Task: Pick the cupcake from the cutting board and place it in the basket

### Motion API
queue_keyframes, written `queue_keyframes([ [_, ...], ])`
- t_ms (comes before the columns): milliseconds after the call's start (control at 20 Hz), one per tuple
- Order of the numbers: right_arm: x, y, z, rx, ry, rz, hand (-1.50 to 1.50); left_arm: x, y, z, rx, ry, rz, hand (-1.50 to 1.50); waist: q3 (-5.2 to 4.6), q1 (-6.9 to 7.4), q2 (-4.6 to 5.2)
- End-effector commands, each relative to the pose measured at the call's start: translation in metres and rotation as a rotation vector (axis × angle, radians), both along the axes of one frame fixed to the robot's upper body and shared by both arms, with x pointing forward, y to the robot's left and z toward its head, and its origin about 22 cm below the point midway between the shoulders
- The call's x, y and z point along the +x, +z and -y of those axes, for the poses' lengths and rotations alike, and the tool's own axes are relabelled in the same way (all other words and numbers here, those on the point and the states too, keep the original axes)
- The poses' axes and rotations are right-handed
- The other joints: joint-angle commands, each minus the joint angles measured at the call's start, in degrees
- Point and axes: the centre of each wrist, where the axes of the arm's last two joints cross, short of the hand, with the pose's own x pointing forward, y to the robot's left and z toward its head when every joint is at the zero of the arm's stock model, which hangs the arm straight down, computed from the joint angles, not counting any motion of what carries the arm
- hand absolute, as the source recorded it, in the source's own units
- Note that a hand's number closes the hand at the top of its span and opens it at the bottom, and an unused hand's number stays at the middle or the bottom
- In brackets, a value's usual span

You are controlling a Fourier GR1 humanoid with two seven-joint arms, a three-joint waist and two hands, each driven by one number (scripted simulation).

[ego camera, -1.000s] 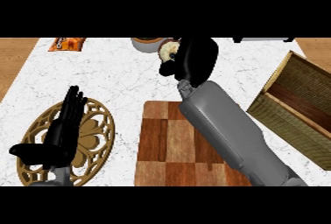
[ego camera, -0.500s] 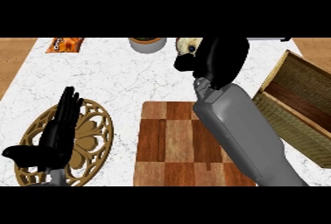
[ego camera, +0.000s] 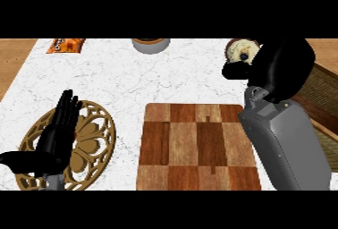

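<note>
The right hand (ego camera: 280, 62) curls round the cupcake (ego camera: 241, 50), beyond the cutting board's (ego camera: 195, 147) far corner, near the basket (ego camera: 325, 87) (the left hand (ego camera: 58, 129) rests open, fingers straight, over a round trivet (ego camera: 99, 138))

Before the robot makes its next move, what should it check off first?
1. Cupcake held in the right hand: ok, the fingers curl round it.
2. Cupcake lifted off the cutting board: ok.
3. Cupcake above the basket: not ok, it is to the basket's left.
4. Room inside the basket: cannot tell, mostly out of view.
5. Left hand out of the way: ok, it rests open at lower left.
</note>
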Motion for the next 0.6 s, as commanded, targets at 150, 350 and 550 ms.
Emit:
queue_keyframes([
  [150,-0.029,0.015,0.063,0.06,-0.202,-0.074,1.5,-0.003,0.006,0.007,0.008,-0.016,0.004,0.0,0.05,0.95,0.37],
  [350,-0.048,0.018,0.077,0.016,-0.232,-0.116,1.5,0.007,0.013,0.007,-0.009,-0.026,0.027,0.0,0.0,0.86,0.43],
  [550,-0.055,-0.009,0.11,0.04,-0.227,-0.142,1.5,0.014,0.007,0.002,0.013,-0.009,0.029,0.0,0.03,1.48,0.72],
])
